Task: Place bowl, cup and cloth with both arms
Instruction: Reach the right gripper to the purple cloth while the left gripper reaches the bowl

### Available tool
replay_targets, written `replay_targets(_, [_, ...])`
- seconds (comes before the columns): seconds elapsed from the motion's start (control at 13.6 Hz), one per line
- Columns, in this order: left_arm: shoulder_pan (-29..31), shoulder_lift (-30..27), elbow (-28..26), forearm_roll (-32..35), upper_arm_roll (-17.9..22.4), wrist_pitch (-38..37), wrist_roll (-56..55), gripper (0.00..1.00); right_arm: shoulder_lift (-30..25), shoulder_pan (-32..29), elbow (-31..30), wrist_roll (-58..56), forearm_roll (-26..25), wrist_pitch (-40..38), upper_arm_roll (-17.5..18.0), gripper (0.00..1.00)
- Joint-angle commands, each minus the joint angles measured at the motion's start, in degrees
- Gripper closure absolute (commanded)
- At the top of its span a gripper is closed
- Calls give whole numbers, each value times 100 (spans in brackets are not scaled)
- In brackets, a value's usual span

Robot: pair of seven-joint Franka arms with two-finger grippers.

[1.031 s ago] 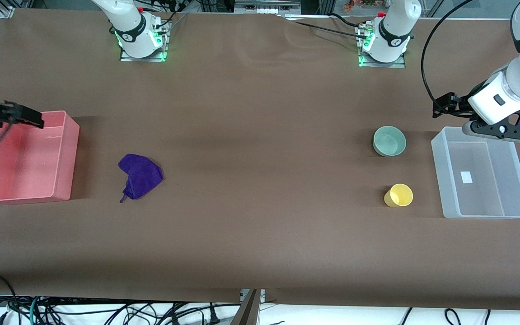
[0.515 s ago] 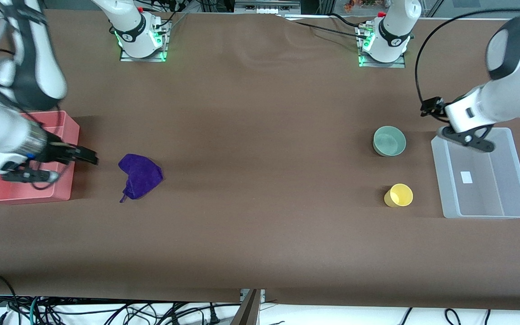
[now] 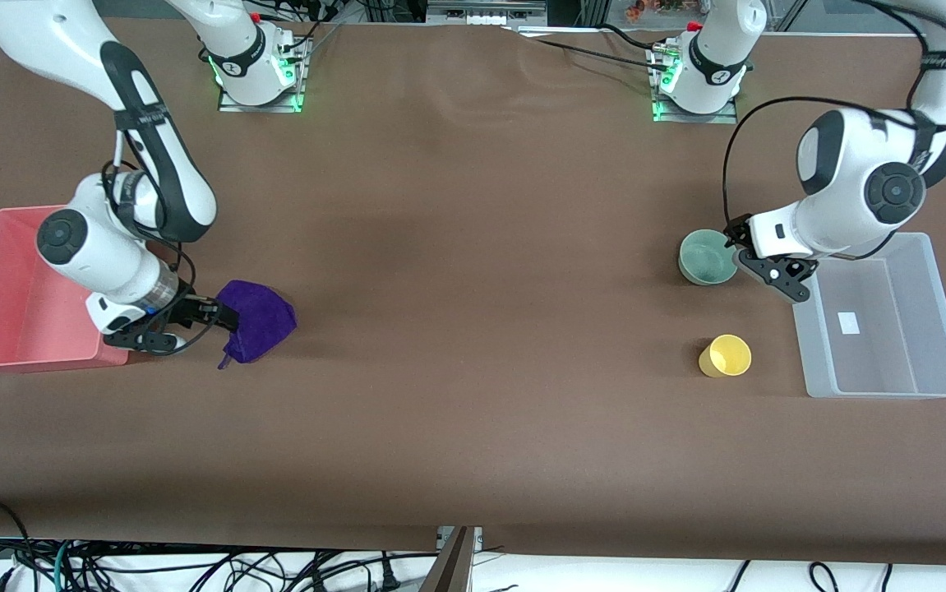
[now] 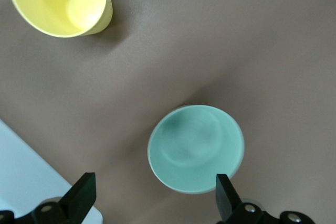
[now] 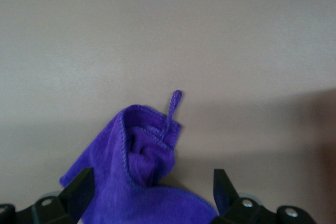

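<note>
The purple cloth [image 3: 259,321] lies on the table beside the pink bin. My right gripper [image 3: 219,316] is above the cloth's edge on the bin's side. In the right wrist view the right gripper [image 5: 151,195] is open, with the cloth [image 5: 139,174] below its fingers. The mint-green bowl [image 3: 708,256] stands beside the clear bin, and the yellow cup [image 3: 726,355] stands nearer the front camera. My left gripper [image 3: 742,248] is well above the bowl's rim on the clear bin's side. In the left wrist view the left gripper [image 4: 152,200] is open over the edge of the bowl [image 4: 196,148], with the cup [image 4: 58,1] farther off.
A pink bin [image 3: 29,304] stands at the right arm's end of the table. A clear plastic bin [image 3: 892,329] stands at the left arm's end, and its corner shows in the left wrist view [image 4: 23,174]. Brown table covering lies between them.
The right gripper swung from over the pink bin down toward the cloth. The left gripper moved from over the clear bin down toward the bowl. Bowl, cup and cloth have not moved.
</note>
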Motion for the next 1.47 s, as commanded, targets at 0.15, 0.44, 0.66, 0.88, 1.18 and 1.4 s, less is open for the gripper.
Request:
replay_targets(0.15, [245,810,-202,22,-44,1232,1066,1,211,273,-21,518,78,406,10,0])
replay_targets(0.44, [237,1066,-431,22,-61,1841,1137,56,290,300,-38,519,78,371,10,61])
replay_targets(0.66, [228,1084,-431,22,-61,1842,1154,100,298,317,-38,528,87,353,10,100])
replay_targets(0.88, [228,1023,-396,22,-131,1798,1163,100,290,317,-56,493,78,353,10,100])
replay_targets(1.18, [237,567,-73,-21,-220,958,1146,100,27,291,416,361,43,-591,-43,100])
replay_targets(1.4, [437,574,1278,-31,-176,-947,1294,100,-351,177,1628,-470,26,-2961,-419,100])
